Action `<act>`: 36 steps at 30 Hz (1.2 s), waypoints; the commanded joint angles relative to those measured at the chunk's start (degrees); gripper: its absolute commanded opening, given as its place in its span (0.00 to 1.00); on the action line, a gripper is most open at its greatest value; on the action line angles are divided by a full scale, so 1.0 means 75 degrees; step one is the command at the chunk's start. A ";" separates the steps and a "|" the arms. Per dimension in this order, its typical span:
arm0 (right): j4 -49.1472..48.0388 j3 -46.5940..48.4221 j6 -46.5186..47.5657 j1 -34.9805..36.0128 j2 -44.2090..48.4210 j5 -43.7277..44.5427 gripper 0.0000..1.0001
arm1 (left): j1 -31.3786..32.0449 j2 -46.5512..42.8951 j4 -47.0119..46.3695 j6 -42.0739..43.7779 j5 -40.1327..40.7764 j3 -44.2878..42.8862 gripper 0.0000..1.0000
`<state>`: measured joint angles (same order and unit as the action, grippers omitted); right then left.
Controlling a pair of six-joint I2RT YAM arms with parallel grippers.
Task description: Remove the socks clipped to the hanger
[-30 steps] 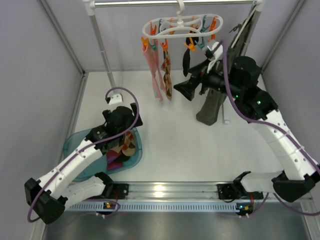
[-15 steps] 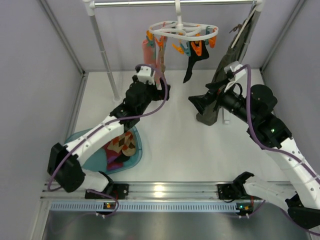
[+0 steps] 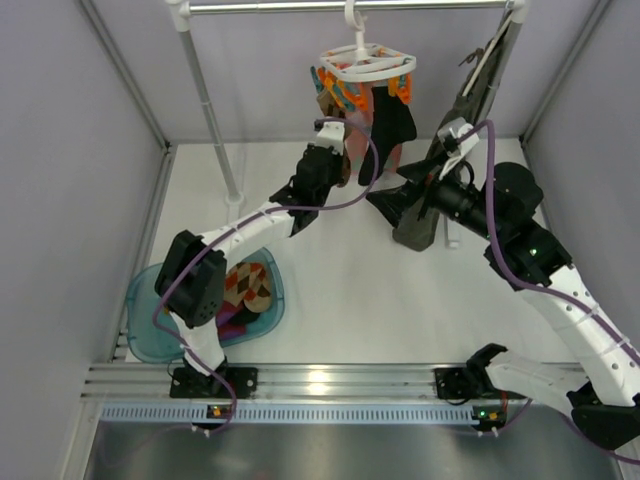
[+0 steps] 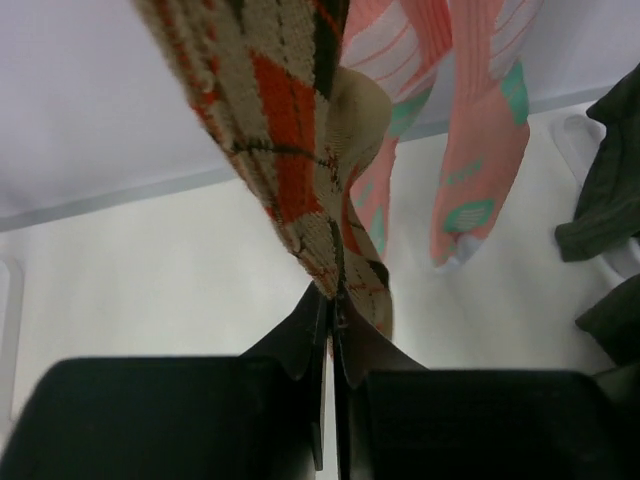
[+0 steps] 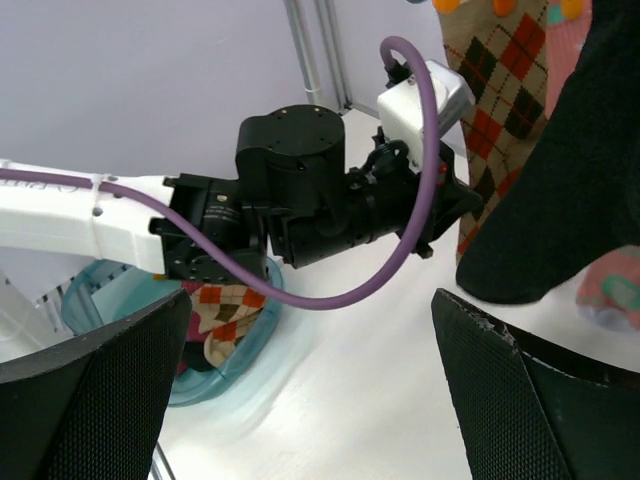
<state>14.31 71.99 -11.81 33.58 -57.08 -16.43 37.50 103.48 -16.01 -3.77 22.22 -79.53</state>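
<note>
The white hanger [image 3: 365, 62] with orange and teal clips hangs from the top rail. Clipped under it are a tan and orange argyle sock [image 4: 290, 120], pink socks with teal marks [image 4: 485, 130] and a black sock [image 3: 392, 125]. My left gripper [image 4: 335, 300] is shut on the lower end of the argyle sock, which runs taut up from the jaws. In the top view this gripper [image 3: 347, 160] sits just below the hanger. My right gripper [image 5: 310, 400] stands wide open and holds nothing; it [image 3: 392, 205] hovers to the right of the socks, near the black sock [image 5: 570, 180].
A teal basin [image 3: 145, 305] at the near left holds a few loose socks. A long olive garment [image 3: 432, 205] hangs on a slim hanger at the right. The rack's slanted pole [image 3: 210, 115] stands left of the hanger. Grey walls close in both sides.
My left arm swung from the basin up to the hanger and shut on the argyle sock. The hanger turned on its hook. My right gripper drew back a little and stayed open.
</note>
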 commanded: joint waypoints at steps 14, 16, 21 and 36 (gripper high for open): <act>-0.1018 0.0866 -0.0476 -0.0001 -0.0170 -0.0869 0.95 | 0.1245 -0.0848 -0.1041 0.0267 0.1818 0.0467 0.00; -0.0620 0.1251 -0.0464 0.0034 -0.0358 -0.0483 0.93 | 0.1724 -0.0860 -0.1041 0.0338 0.2181 0.0397 0.00; 0.0247 0.2037 -0.0300 0.0232 -0.0767 0.0442 0.86 | 0.2558 -0.0591 -0.1041 0.0701 0.2615 -0.0001 0.00; 0.4243 0.8090 0.2301 0.2237 -0.5020 0.4581 0.77 | 0.3438 0.0581 -0.1041 0.1124 0.3881 -0.0986 0.00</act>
<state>37.34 123.70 0.38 49.58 -89.36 12.53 62.48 107.44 -21.15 4.12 49.63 -85.36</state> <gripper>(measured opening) 0.773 0.013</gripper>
